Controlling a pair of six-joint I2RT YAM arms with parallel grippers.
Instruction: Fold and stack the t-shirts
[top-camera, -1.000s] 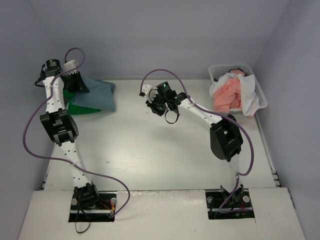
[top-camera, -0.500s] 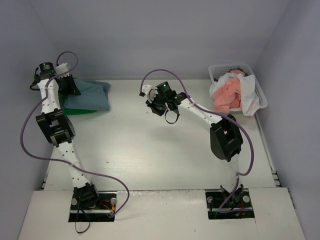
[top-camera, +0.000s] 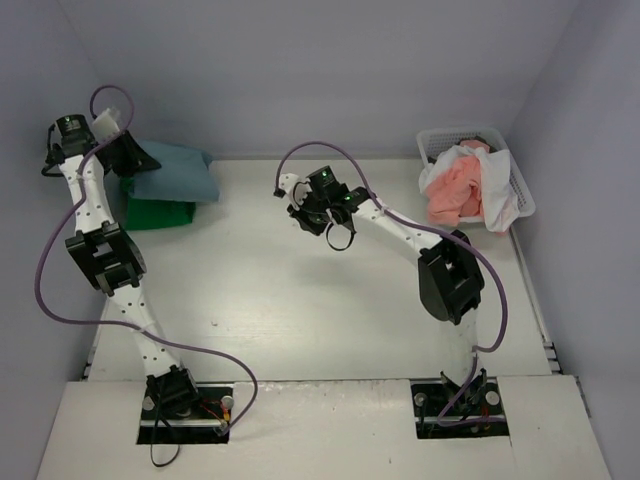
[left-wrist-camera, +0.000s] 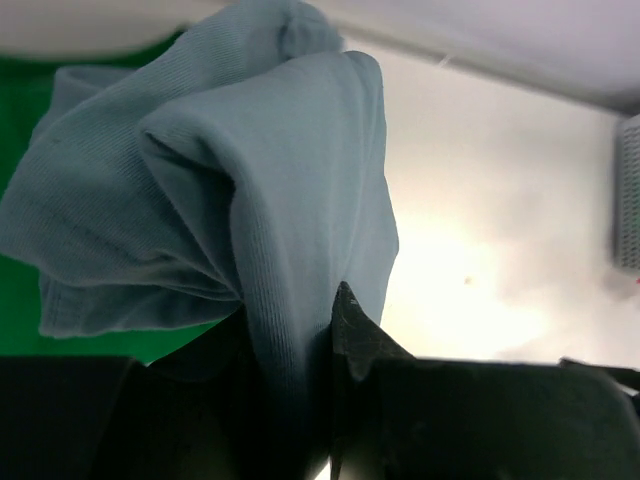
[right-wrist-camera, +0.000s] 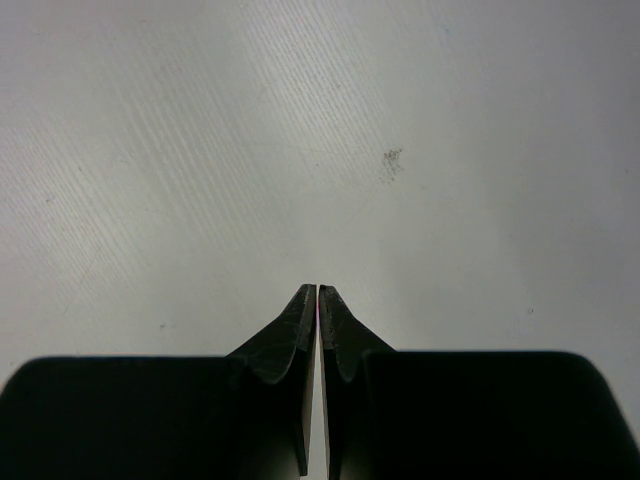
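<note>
Although the top view hides it, the left wrist view shows the left gripper (left-wrist-camera: 290, 318) pinching the light blue t-shirt (left-wrist-camera: 250, 180) (bunched over the green t-shirt (top-camera: 158, 213)), far left of the basket (top-camera: 522, 190); nearer it, the right gripper (right-wrist-camera: 318, 292) is closed, empty; a salmon t-shirt (top-camera: 450, 190) lies inside.

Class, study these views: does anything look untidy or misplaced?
The light blue t-shirt is bunched in the left tool, not flat, over the green t-shirt. A pink t-shirt and a white t-shirt spill over the basket rim.
</note>
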